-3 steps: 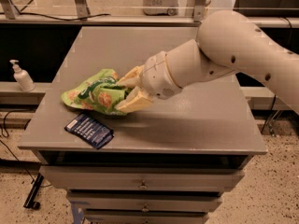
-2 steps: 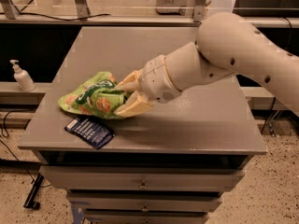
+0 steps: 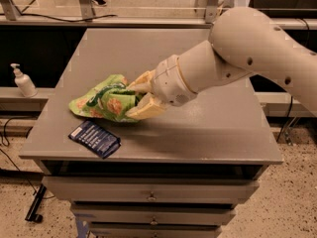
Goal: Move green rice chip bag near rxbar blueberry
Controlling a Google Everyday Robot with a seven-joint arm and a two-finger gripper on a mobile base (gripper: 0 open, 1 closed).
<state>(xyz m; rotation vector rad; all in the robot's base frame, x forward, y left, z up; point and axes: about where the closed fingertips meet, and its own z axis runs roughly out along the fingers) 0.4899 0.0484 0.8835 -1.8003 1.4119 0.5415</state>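
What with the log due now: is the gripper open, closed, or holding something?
Gripper: jaws opening around the green rice chip bag, just behind the rxbar blueberry.

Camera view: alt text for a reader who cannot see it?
The gripper, low over the gray table, opens its jaws around one end of the green rice chip bag. The rxbar blueberry lies in front of it.

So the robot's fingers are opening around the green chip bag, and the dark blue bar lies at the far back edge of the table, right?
Not quite. The camera view shows the gripper opening around the green rice chip bag, but the rxbar blueberry lies near the front edge of the table, in front of the bag.
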